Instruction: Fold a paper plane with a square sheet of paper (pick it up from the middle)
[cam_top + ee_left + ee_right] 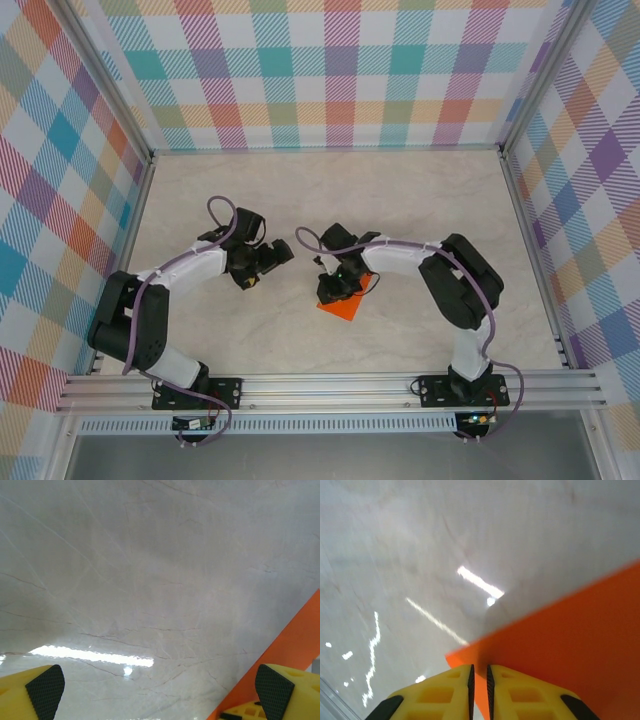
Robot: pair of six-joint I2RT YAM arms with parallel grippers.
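Top: paper (343, 310) lies mid-table (250, 330), toward the near edge, under the right gripper (335, 288). The left gripper (277, 256) is near, not touching.
Left wrist: jaws spread wide, empty, clear of the paper.
Right wrist: jaws are opening at the paper's edge.
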